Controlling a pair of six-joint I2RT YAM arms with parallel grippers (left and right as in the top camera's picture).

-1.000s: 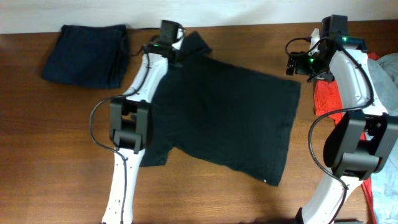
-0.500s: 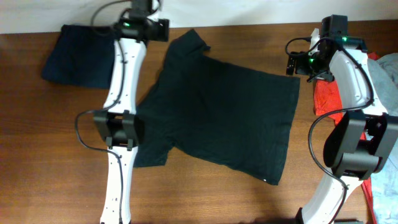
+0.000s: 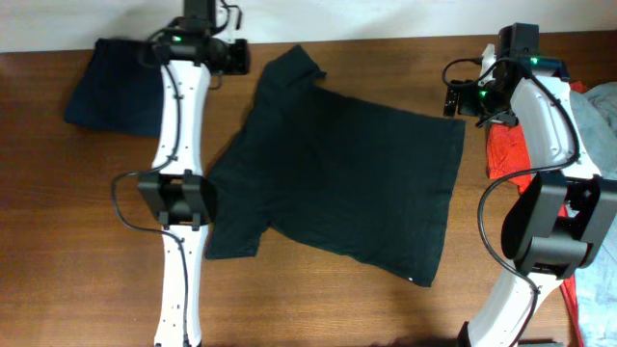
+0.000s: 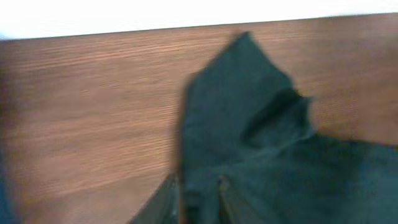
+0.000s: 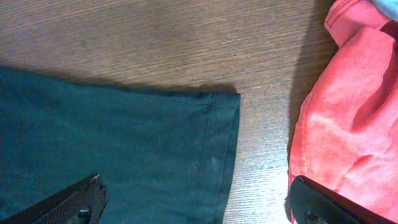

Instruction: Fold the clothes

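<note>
The clothes' black T-shirt [image 3: 337, 183] lies spread flat on the wooden table, a small white mark [image 3: 413, 281] at its near hem. My left gripper [image 3: 234, 56] hovers at the back edge, left of the shirt's far sleeve [image 3: 294, 67]. In the left wrist view its fingertips [image 4: 196, 202] stand close together with a narrow gap, blurred, just before the sleeve [image 4: 242, 106]. My right gripper [image 3: 453, 99] hangs open over the shirt's back right corner [image 5: 211, 124], its fingers [image 5: 87, 199] wide apart with nothing between them [image 5: 196, 180].
A folded navy garment [image 3: 135, 85] lies at the back left. A red garment [image 3: 506, 149] [image 5: 348, 112] and a pale grey-blue one [image 3: 598, 125] are heaped at the right edge, close to the right arm.
The left gripper let go of the shirt's far sleeve and drew back to the left along the rear edge. The sleeve now lies with a raised fold at its edge. The right arm has not moved.
</note>
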